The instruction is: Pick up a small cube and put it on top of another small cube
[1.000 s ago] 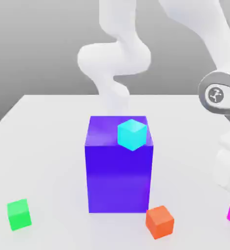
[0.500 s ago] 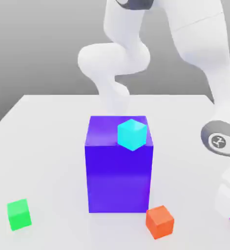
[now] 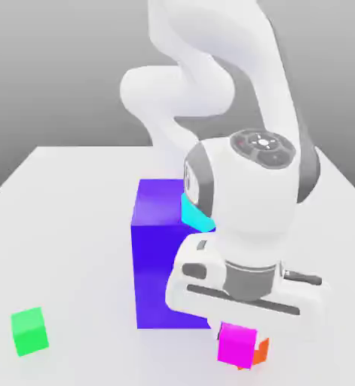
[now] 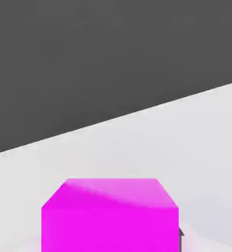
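Magenta is filling the near part of the hand view: we are looking straight at the pink cube [image 4: 110, 216], sitting right between the jaws, with a dark sliver of a finger [image 4: 181, 238] edging its side. In the exterior view we are seeing the gripper [image 3: 240, 332] hanging low under the wide white hand, and the pink cube [image 3: 236, 344] is sitting directly beneath it, so the jaws are holding the cube, closed narrow onto it. Whether the cube is resting on the table [image 3: 74, 249] or hanging just clear of it, we cannot tell.

Just behind the held cube, on the exterior view's right of the jaws, the orange cube [image 3: 261, 350] is peeking out; only a small corner is showing, and we cannot tell whether the two cubes are touching. Farther back from the jaws, the big blue block [image 3: 154, 256] is standing upright on the table, with the cyan cube [image 3: 194, 215] on its top, partly hidden by the arm's wrist. Well apart from the jaws, toward the exterior view's left, the green cube [image 3: 29, 331] is lying alone on the table.
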Robot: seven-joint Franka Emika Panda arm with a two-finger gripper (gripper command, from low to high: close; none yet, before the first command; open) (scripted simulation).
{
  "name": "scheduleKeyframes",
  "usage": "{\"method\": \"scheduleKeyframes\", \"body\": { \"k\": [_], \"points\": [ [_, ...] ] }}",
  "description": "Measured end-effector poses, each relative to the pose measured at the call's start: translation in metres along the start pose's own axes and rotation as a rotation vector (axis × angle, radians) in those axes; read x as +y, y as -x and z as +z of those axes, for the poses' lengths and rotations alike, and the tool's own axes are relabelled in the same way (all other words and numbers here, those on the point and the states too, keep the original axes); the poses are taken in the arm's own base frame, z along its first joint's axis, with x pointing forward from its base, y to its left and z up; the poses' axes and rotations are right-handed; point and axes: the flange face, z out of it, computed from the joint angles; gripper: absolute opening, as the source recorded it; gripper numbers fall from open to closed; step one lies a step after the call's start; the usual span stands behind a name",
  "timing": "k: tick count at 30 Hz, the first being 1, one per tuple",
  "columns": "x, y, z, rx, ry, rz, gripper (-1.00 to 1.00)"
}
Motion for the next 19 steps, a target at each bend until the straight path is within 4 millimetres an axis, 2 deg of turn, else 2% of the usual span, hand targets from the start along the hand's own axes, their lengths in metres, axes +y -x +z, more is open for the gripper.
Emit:
{"method": "scheduleKeyframes", "body": {
  "k": [4, 7, 10, 12, 15, 16, 19],
  "points": [
    [0.042, -0.093, -0.007, -0.006, -0.001, 0.316, -1.00],
    [0.085, -0.155, -0.013, -0.013, -0.004, 0.558, -1.00],
    [0.136, -0.209, -0.019, -0.021, -0.011, 0.796, -1.00],
    [0.152, -0.224, -0.006, -0.024, -0.014, 0.869, -1.00],
    [0.157, -0.228, 0.030, -0.024, -0.015, 0.891, -1.00],
    [0.157, -0.228, 0.039, -0.024, -0.015, 0.892, 1.00],
    [0.157, -0.228, 0.039, -0.024, -0.015, 0.892, 1.00]
  ]
}}
